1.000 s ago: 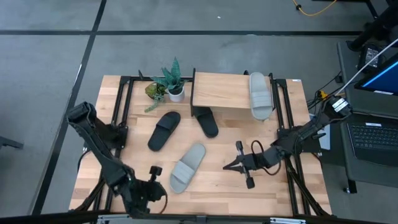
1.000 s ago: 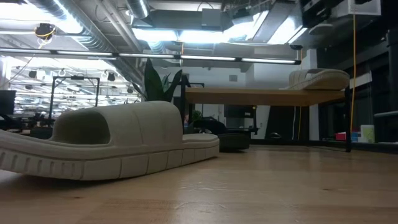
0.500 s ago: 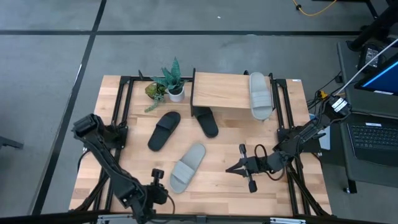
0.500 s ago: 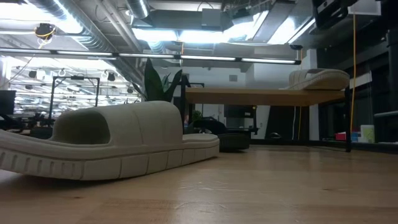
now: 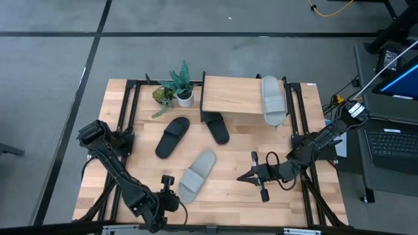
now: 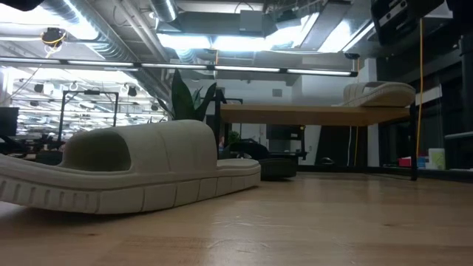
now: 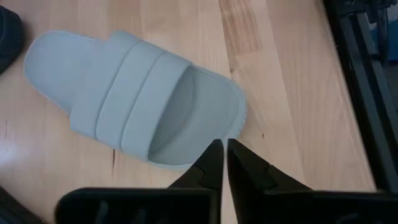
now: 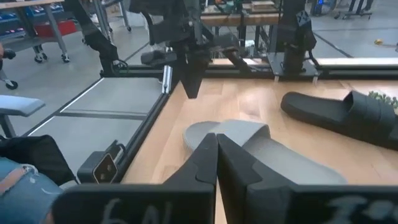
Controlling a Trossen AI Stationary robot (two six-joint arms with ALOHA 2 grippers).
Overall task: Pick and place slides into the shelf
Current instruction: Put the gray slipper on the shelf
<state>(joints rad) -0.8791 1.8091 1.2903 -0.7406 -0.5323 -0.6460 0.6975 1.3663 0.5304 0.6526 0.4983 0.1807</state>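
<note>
One light grey slide (image 5: 196, 175) lies flat on its sole in the middle of the table and looms large in the low view (image 6: 133, 174). My left gripper (image 5: 167, 180) is shut and sits just left of that slide's near end (image 7: 186, 134). My right gripper (image 5: 240, 175) is shut too, to the slide's right, pointing at it (image 8: 249, 140). The second grey slide (image 5: 273, 99) lies on the shelf's top board (image 5: 232, 96). One black slide (image 5: 172, 136) rests on the table. The other black slide (image 5: 217, 128) lies partly under the shelf.
A small potted plant (image 5: 179, 88) stands left of the shelf at the far edge. Black frame rails (image 5: 124, 124) run along both table sides. Bare wood lies between the grey slide on the table and my right gripper and along the near edge. A laptop (image 5: 392, 140) sits off the table to the right.
My left arm has swung its elbow inward and its gripper has crept a little toward the table's right, closer to the grey slide on the table. The slides have kept still.
</note>
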